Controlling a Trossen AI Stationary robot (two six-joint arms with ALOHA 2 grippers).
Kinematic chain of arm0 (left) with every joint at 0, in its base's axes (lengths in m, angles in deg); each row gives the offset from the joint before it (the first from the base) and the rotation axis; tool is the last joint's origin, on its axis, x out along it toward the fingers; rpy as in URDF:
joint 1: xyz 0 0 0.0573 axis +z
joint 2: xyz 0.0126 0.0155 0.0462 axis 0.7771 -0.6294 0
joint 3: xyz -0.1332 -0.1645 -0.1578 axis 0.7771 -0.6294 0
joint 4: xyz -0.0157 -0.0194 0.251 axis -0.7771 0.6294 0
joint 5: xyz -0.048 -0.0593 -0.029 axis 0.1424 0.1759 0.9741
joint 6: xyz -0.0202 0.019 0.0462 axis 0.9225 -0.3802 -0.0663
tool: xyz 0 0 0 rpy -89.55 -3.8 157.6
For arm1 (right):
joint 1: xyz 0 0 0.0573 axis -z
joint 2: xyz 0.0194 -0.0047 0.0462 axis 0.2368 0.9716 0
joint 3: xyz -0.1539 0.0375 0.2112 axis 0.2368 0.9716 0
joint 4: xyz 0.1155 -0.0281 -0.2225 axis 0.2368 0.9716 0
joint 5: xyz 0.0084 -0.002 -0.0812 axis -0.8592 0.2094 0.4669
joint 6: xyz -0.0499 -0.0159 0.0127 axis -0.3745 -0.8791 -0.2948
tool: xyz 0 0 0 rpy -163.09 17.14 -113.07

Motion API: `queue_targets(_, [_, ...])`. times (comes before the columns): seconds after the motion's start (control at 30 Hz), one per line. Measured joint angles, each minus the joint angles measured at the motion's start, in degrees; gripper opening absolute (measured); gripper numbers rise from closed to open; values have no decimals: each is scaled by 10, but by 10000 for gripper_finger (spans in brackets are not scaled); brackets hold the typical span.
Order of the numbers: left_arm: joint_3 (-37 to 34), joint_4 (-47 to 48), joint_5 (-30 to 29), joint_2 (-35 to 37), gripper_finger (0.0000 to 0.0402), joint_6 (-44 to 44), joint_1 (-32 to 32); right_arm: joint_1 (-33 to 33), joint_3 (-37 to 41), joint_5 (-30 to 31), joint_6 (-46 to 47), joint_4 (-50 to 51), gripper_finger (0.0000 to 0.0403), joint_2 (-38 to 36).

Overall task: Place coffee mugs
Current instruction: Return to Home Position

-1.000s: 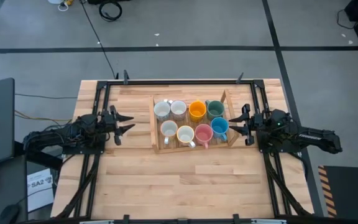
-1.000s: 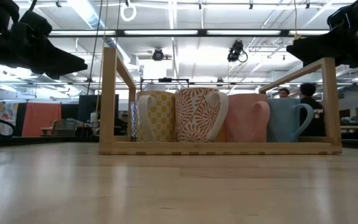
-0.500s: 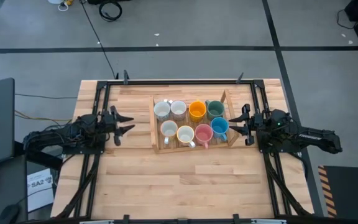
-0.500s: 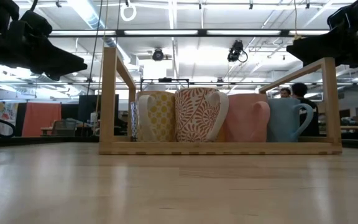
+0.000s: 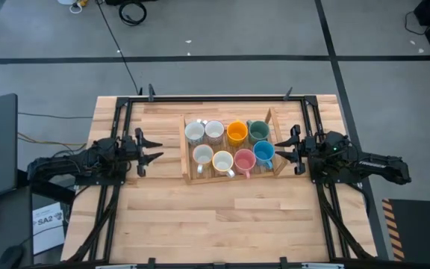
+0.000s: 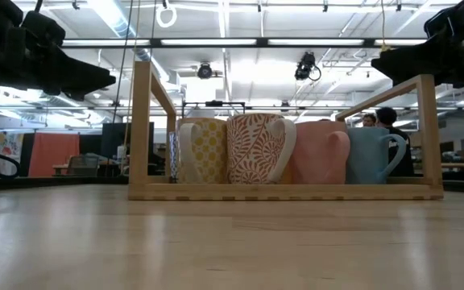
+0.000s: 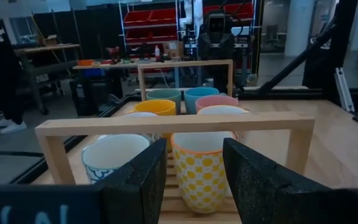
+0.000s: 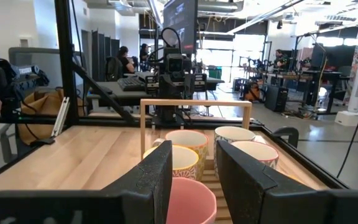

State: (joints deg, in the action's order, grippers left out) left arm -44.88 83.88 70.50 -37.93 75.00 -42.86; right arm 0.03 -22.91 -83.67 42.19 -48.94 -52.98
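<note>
All eight mugs (image 5: 237,133) stand in the tray (image 5: 184,149), two rows of four, none on the bare counter (image 5: 222,217): placing looks done to me. My left tool (image 5: 153,149) and right tool (image 5: 281,152) hang spread and empty off the tray's two ends; only homing seems left

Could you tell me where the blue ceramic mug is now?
High view: the blue ceramic mug stands in the slatted wooden tray, at its near row's right end, beside the pink ceramic mug.
</note>
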Motion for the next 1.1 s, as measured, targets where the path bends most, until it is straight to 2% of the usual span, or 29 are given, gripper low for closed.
queue_targets(1.1, [0, -44, -3, -3, 164, -7, 0, 0, 0, 0, 0, 0, 131, 0])
